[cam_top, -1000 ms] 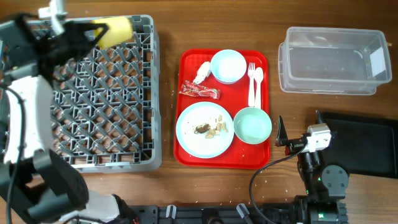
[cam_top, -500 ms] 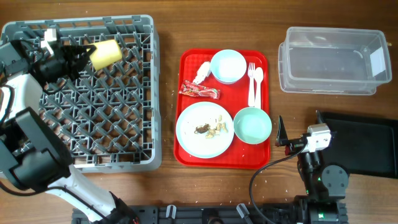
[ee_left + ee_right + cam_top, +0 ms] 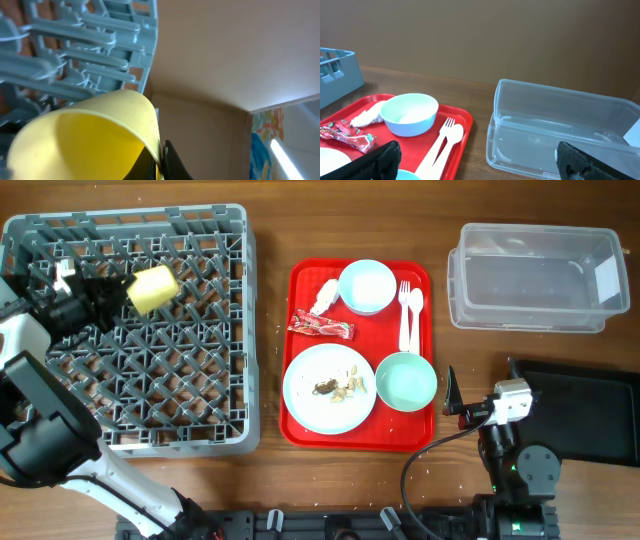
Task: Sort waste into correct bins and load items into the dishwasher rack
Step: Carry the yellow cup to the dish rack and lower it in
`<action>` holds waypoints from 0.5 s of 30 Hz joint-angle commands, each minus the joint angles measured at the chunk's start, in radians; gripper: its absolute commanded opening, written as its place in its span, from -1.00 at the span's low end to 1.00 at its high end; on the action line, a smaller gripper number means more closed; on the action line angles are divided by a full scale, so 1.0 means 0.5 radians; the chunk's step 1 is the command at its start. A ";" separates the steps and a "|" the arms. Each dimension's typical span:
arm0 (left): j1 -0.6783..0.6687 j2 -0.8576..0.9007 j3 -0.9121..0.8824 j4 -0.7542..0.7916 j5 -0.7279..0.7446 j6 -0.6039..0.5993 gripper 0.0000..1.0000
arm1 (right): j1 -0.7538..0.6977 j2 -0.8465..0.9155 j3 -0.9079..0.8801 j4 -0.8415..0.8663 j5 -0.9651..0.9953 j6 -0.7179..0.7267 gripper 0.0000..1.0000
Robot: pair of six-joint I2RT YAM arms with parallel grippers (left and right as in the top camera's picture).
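Observation:
My left gripper (image 3: 118,293) is shut on the rim of the yellow cup (image 3: 152,288) and holds it tilted over the back left of the grey dishwasher rack (image 3: 150,380). In the left wrist view, the fingers (image 3: 161,162) pinch the cup wall (image 3: 85,135). My right gripper (image 3: 455,405) is open and empty beside the red tray; its fingers (image 3: 482,165) are spread wide. On the tray lie the white plate (image 3: 329,388) with food scraps (image 3: 340,387), mint bowl (image 3: 406,381), pale bowl (image 3: 367,286), fork (image 3: 405,315), spoon (image 3: 415,310), napkin (image 3: 324,297) and red wrapper (image 3: 321,327).
The red serving tray (image 3: 300,420) sits at the table's middle. The clear tub (image 3: 535,277) stands at the back right and also shows in the right wrist view (image 3: 560,130). The black tray (image 3: 590,410) lies at the right, behind my right arm.
My left gripper has carried the yellow cup from the rack's back edge forward and left, lower over the rack. The right arm has not moved.

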 commanded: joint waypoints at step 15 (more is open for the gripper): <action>0.138 0.005 -0.066 -0.163 -0.346 0.018 -0.58 | 0.008 -0.007 -0.002 0.008 0.026 -0.021 1.00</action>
